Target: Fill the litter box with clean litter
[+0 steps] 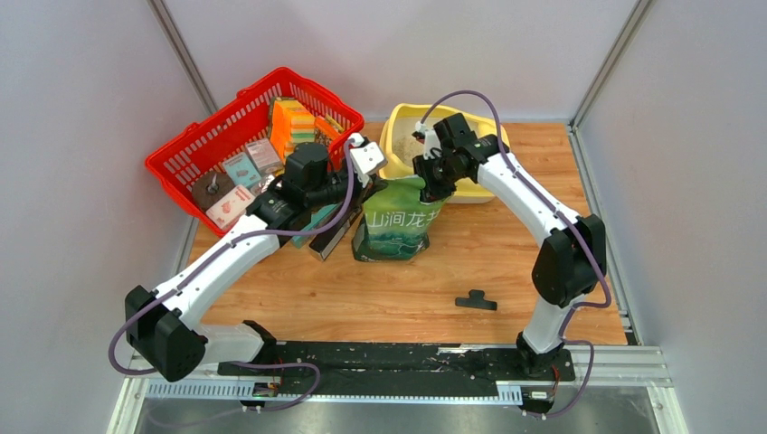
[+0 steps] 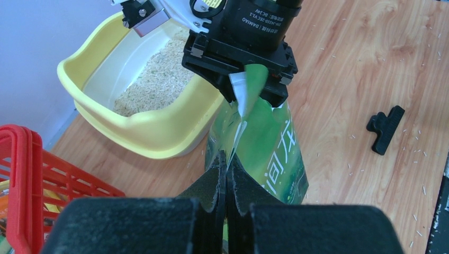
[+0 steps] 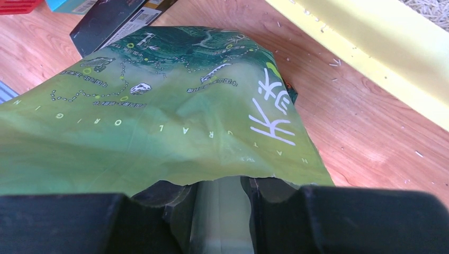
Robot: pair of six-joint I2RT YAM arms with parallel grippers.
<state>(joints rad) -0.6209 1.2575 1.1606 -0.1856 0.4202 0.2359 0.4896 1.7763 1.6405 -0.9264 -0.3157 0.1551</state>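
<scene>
Scooping more granules into the tray looks like the step in hand. On the wooden table, the litter box sits at upper centre of the top view, with a partial layer of clean litter in its basin. Just below it the green bag stands upright, close against the box wall. The right gripper holds a scoop that reaches into the bag's mouth. The left gripper, its fingers pressed together, nips the bag's top edge. The left should keep hold of the bag's mouth while the right scoops litter out and carries it to the box, adding nothing to the stray grains on the table.
</scene>
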